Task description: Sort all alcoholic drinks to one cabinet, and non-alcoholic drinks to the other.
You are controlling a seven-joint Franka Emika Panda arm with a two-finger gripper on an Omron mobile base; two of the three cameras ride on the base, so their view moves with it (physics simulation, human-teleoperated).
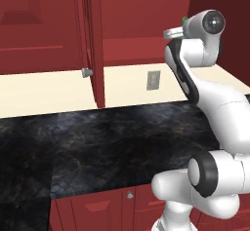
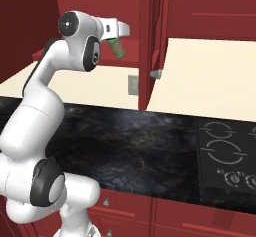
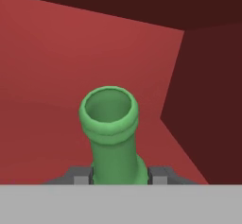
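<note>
The green bottle (image 3: 112, 138) sits between the two dark fingertips (image 3: 81, 176) of the hand (image 3: 118, 176), and the hand is clenched on it low on the neck. In the hand view the round open mouth of the bottle points up, toward the hand's camera, and the neck leans a little to one side. A darker side wall (image 3: 208, 100) of the cabinet stands beside the bottle, further out from the hand.

In the right base view the hand (image 2: 116, 36) is raised high, at the level of the upper cabinet, and the bottle (image 2: 117, 48) hangs just below it, tilted, with its label visible. The open cabinet door (image 2: 150, 46) stands near the hand, edge-on, with a small grey knob (image 2: 156, 74) low on it.

In the left base view the hand (image 1: 177, 33) is at the end of the folded white arm, and only a small green part of the bottle (image 1: 184, 20) shows behind it. Well below the hand lies the dark marble table (image 1: 107, 147). A grey wall socket (image 1: 153, 80) is on the cream wall under the hand. A black cooktop (image 2: 227, 156) is set in the table, well apart from the hand.
</note>
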